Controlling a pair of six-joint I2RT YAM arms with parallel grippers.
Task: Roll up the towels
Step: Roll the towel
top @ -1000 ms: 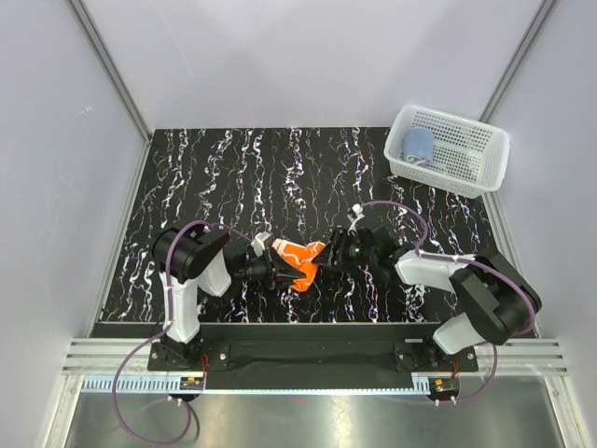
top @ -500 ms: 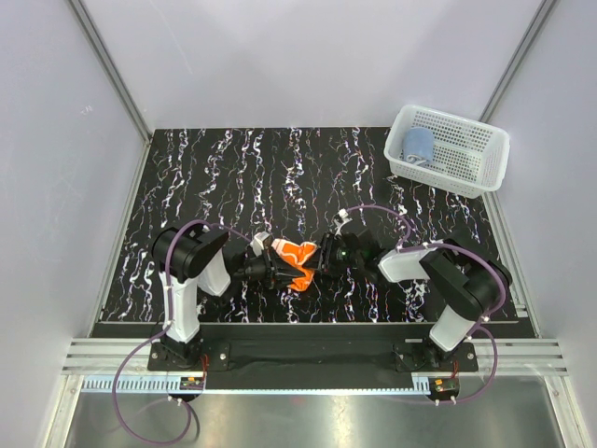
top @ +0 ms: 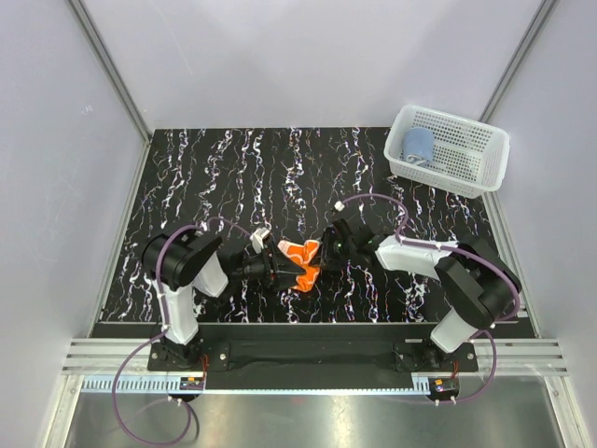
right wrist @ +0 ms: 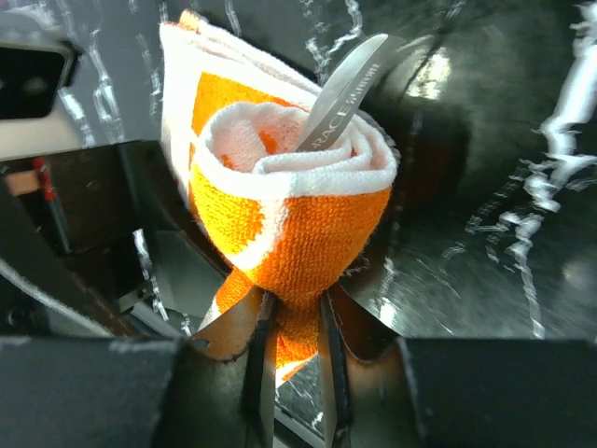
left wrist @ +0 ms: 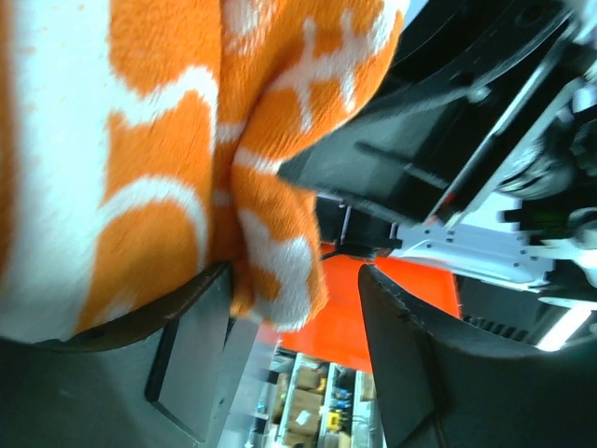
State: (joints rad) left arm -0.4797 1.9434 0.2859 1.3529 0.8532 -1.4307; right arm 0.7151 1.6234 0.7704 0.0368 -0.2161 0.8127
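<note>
The orange towel with white pattern [top: 300, 254] is a loose bunch held off the black marbled table [top: 215, 177] between my two grippers. My right gripper [top: 328, 248] is shut, its jaws pinching a fold under the towel's end [right wrist: 289, 215] in the right wrist view [right wrist: 297, 308]. My left gripper [top: 276, 270] is at the towel's other end; its jaws [left wrist: 294, 280] stand apart, and the towel [left wrist: 140, 140] only rests against one finger [left wrist: 187, 345]. A thin lettered metal strip [right wrist: 340, 93] pokes into the towel's folds. The light blue towel [top: 418, 145] lies rolled in the basket.
The white mesh basket [top: 462, 177] stands at the table's far right corner. Grey walls enclose the table at the left, back and right. The arm bases and a metal rail run along the near edge.
My right gripper has shifted a little left and away with the towel's end, its elbow swinging right to left. The orange towel has moved slightly with it. The left gripper stays at the towel.
</note>
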